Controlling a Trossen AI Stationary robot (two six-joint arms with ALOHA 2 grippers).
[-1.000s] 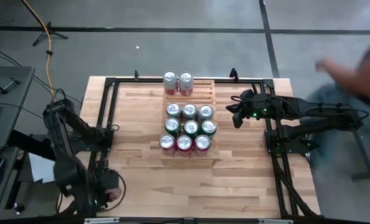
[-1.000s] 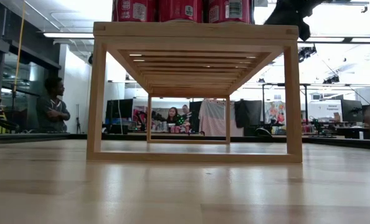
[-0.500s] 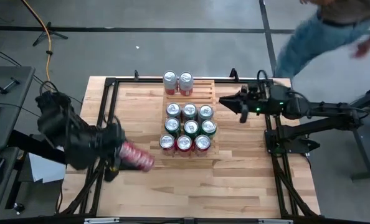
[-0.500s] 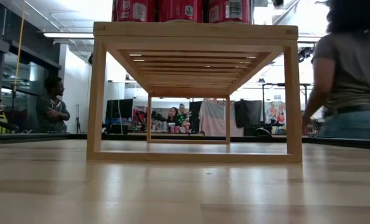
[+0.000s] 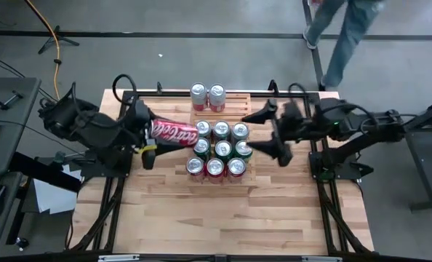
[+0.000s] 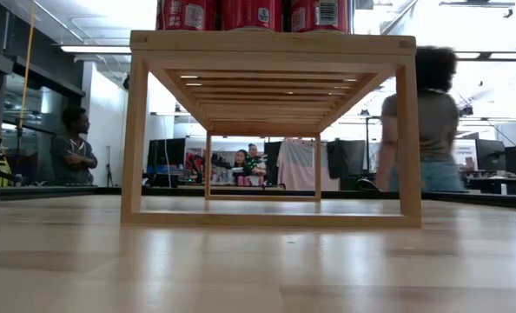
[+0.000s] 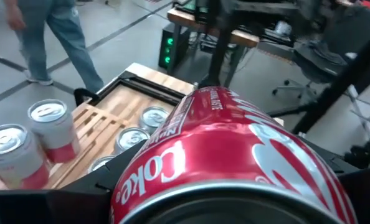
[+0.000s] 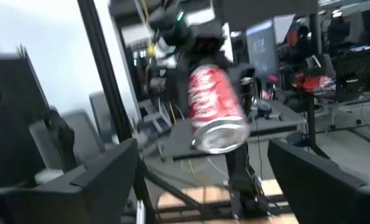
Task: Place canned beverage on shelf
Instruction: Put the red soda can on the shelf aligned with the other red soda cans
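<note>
- Just L of the shelf (image 5: pixel 220 138): left gripper (image 5: pixel 148 137) clamps red Coca-Cola can (image 5: pixel 174 133) sideways, tip over rack's L edge.
- Right gripper (image 5: pixel 270 132) beside shelf's R side, fingers spread wide, empty.

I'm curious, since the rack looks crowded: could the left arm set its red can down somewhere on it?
Probably yes: the left tool holds the red can beside the shelf, where bare slats remain near the two back cans.

shelf (image 6: pixel 271 42) cans cropped (low view); walking person (image 5: pixel 343 33) headless (high view)
</note>
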